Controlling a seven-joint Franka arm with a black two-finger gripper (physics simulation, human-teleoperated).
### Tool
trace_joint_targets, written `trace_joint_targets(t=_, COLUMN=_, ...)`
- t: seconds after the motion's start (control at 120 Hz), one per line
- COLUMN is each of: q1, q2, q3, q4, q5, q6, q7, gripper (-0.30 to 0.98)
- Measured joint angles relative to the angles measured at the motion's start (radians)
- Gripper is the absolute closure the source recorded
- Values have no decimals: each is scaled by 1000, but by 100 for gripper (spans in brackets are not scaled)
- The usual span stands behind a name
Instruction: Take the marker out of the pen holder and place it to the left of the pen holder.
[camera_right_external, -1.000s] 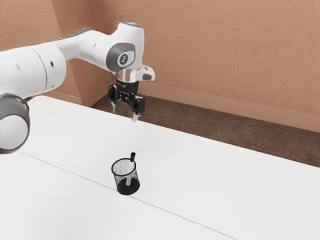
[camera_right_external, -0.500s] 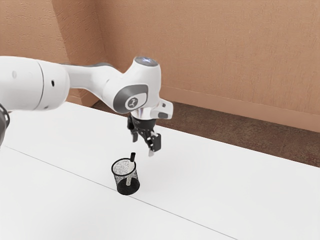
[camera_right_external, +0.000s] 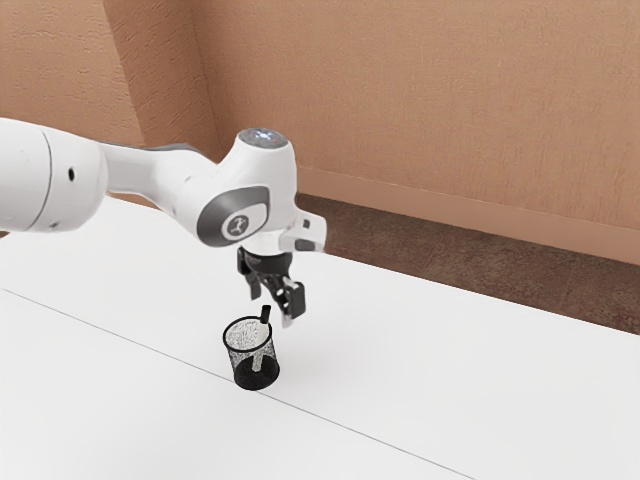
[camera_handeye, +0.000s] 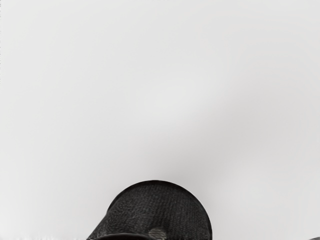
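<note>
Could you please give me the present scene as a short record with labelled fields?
container: black mesh pen holder, upright
contents: marker, leaning, dark end above the rim
surface: white table
gripper: open, fingers apart, just above the pen holder, near the marker's dark end
held: nothing
task status: marker not yet taken out

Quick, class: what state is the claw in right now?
Claw: open, fingers apart, gripping nothing; the marker is in the pen holder.
</note>
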Motion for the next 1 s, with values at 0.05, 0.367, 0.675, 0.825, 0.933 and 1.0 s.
trace_joint_targets(t=0.05, q1=2, q2=-9, q3=7, q4=-5, q5=-31, q6=6, q7=0, gripper=5)
trace_joint_targets(t=0.367, q1=-3, q2=-28, q3=31, q4=-67, q5=-110, q6=44, q7=2, gripper=26)
trace_joint_targets(t=0.675, q1=-1, q2=-44, q3=36, q4=-80, q5=-102, q6=55, q7=8, gripper=43)
trace_joint_targets(t=0.825, q1=-2, q2=-44, q3=36, q4=-80, q5=-91, q6=57, q7=13, gripper=49)
trace_joint_targets(t=0.933, q1=-2, q2=-44, q3=36, q4=-80, q5=-88, q6=58, q7=16, gripper=55)
trace_joint_targets(t=1.0, q1=-3, q2=-44, q3=36, q4=-80, q5=-87, q6=59, q7=17, gripper=60)
